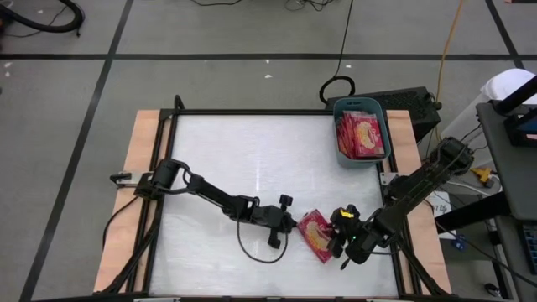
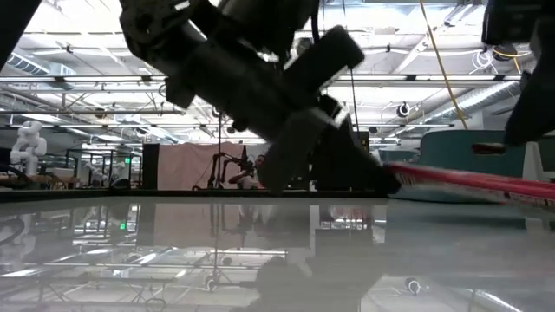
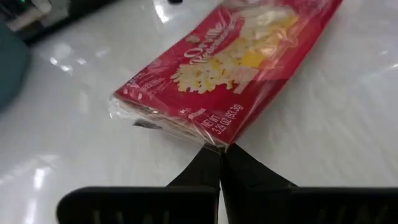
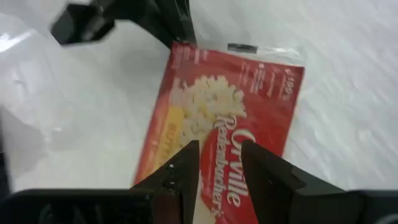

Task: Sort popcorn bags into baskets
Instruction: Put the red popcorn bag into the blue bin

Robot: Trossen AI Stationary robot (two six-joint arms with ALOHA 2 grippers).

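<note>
White table [image 1: 218,159] carries teal basket [image 1: 375,159], arms hold up popcorn bag [image 1: 316,234]

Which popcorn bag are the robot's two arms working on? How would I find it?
Look at the white table and go to its near edge, between the two dark arms. A red popcorn bag is held up there, yellow popcorn picture up, with the left gripper and the right gripper at its opposite ends. The other bags sit in the teal basket; this one is alone.
</note>
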